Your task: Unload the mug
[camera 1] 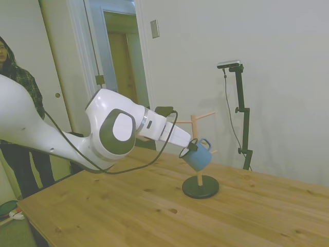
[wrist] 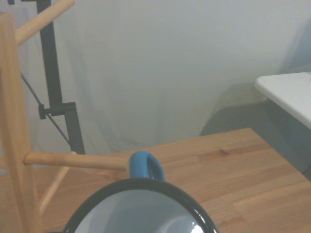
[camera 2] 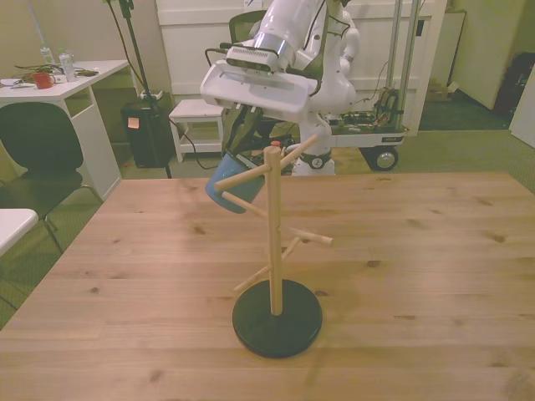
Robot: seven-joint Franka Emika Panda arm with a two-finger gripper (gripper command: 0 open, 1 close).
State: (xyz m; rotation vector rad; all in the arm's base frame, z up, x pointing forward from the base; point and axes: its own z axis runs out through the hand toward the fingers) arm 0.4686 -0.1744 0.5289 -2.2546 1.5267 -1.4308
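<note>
Your claw [camera 2: 238, 154] is clamped on the mug [camera 1: 197, 156], tilted and held off the bench [camera 2: 435, 276]; its handle [wrist: 146, 166] is hooked on a peg [wrist: 77, 160] of the wooden stand [camera 2: 275, 251].

Dim greenish indoor light; soft, slightly blurred frames.

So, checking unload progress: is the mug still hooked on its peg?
Yes. The mug's handle still rings the peg, tilted in the claw.
</note>
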